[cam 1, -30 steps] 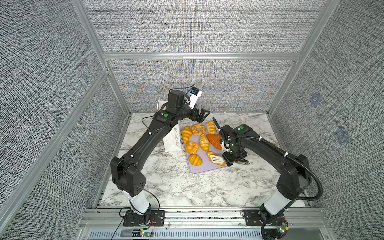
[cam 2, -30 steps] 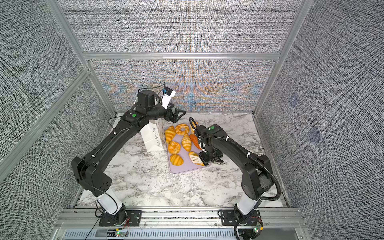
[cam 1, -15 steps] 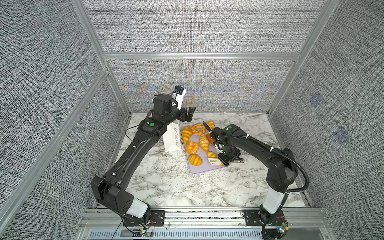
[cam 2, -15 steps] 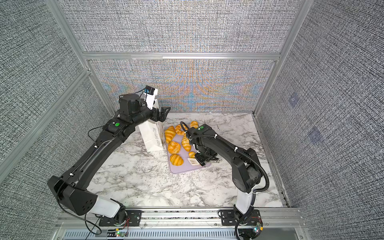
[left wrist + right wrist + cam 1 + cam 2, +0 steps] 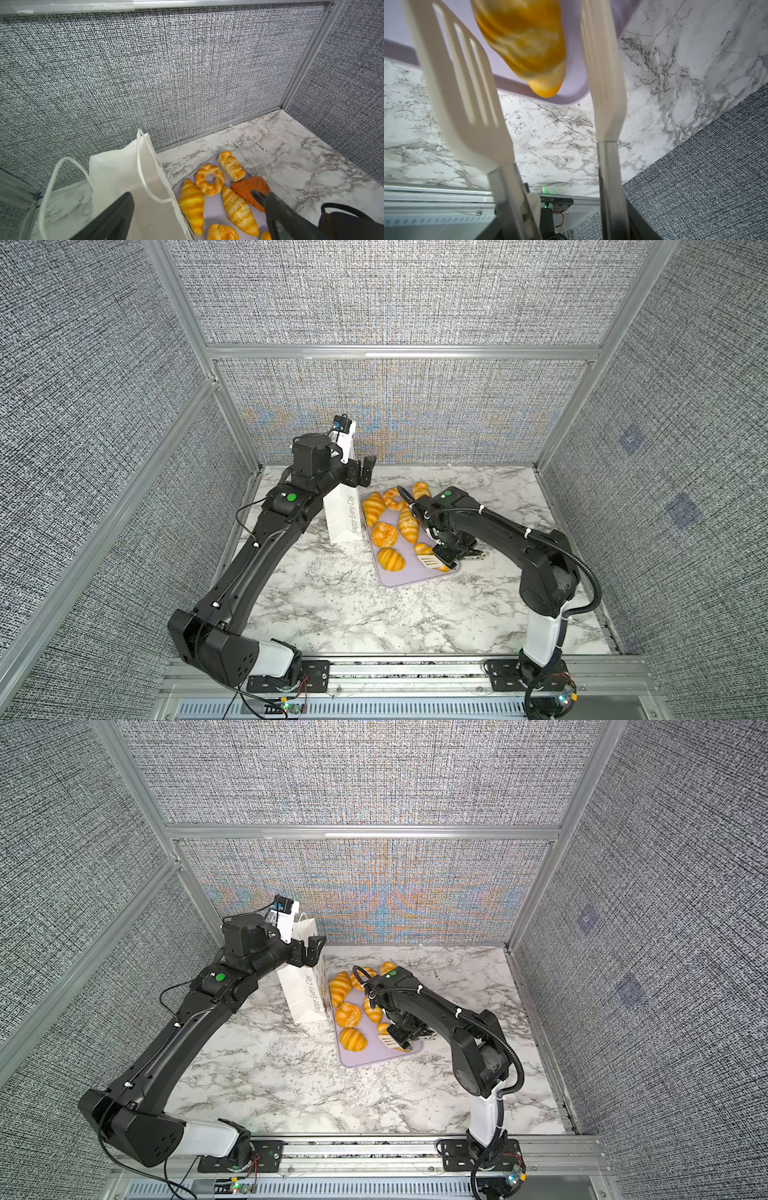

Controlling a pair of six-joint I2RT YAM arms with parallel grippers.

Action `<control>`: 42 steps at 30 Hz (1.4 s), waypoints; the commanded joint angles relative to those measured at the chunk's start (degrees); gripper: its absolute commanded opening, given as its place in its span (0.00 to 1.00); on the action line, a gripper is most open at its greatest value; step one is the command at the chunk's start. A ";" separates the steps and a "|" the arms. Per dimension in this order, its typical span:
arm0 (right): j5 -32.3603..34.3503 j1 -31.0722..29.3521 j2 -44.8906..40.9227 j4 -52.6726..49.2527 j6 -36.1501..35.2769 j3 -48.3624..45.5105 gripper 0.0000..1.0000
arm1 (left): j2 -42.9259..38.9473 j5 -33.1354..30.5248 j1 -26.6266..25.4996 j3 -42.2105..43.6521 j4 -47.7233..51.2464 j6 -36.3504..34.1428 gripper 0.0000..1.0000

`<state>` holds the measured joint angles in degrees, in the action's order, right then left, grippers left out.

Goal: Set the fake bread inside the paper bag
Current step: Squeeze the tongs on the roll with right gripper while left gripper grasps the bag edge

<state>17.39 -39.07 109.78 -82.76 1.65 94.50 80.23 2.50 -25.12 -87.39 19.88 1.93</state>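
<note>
Beside the bag (image 5: 343, 514), the bread (image 5: 390, 559) lies on a tray (image 5: 411, 576).
The bag stands upright with the tray just beside it. By the bag's top, the left gripper (image 5: 360, 472) hangs wide open and holds nothing. At the tray side away from the bag, the right gripper (image 5: 448, 556) grips tongs (image 5: 430, 562). The two white blades (image 5: 467, 104) stand apart, one on each side of a yellow roll (image 5: 523, 41) in the tray corner away from the bag. I cannot tell if they touch it.
</note>
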 commanded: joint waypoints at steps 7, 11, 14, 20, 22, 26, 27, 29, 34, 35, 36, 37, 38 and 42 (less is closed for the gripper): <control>1.33 -0.24 1.97 -2.46 -0.42 1.02 0.60 | -1.87 -1.28 1.13 0.35 0.79 -0.34 0.99; 0.98 -0.53 3.41 -2.84 -1.28 1.93 0.59 | -2.53 -1.07 1.35 1.07 0.65 -0.03 0.99; 0.98 -0.57 3.63 -3.11 -1.65 2.26 0.56 | -3.21 -1.51 1.91 1.52 0.62 0.30 0.99; 0.46 -0.67 4.19 -3.20 -2.71 2.44 0.54 | -4.74 -1.37 3.74 2.24 0.07 1.27 0.99; 0.14 -0.71 4.53 -3.48 -3.15 2.53 0.54 | -4.87 -0.93 4.54 2.14 0.48 1.59 0.99; 0.15 -0.70 4.89 -4.02 -3.99 2.88 0.45 | -5.31 -0.75 5.69 2.30 0.95 2.07 0.99; 0.20 -0.67 5.00 -4.08 -4.10 2.88 0.45 | -5.45 -0.83 6.01 2.32 0.97 2.19 0.99; 0.39 -0.68 4.92 -4.11 -4.09 2.71 0.45 | -5.72 -1.08 6.72 2.41 1.04 2.43 0.99; -0.73 -0.60 4.31 -3.86 -4.36 2.40 0.35 | -6.34 -1.36 8.50 2.85 0.87 3.58 0.99; -0.95 -0.57 4.23 -3.78 -4.36 2.31 0.33 | -6.46 -1.36 8.73 2.92 0.90 3.68 0.99; -1.51 -0.50 3.90 -3.63 -4.31 2.20 0.32 | -6.49 -1.31 8.94 3.01 0.86 3.84 0.99; -2.40 -0.33 3.61 -3.13 -4.36 2.10 0.30 | -6.63 -1.27 9.25 3.11 0.86 4.00 0.99; -2.91 -0.23 3.28 -2.78 -4.33 1.94 0.29 | -6.66 -1.27 9.51 3.19 0.95 4.08 0.99; -3.42 0.03 2.38 -2.50 -3.95 1.83 0.27 | -7.05 -1.22 10.64 3.76 0.90 4.72 0.99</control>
<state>14.85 -39.13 112.84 -84.86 -2.46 96.38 73.60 1.52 -15.07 -83.94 21.50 6.04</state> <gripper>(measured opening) 0.280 0.992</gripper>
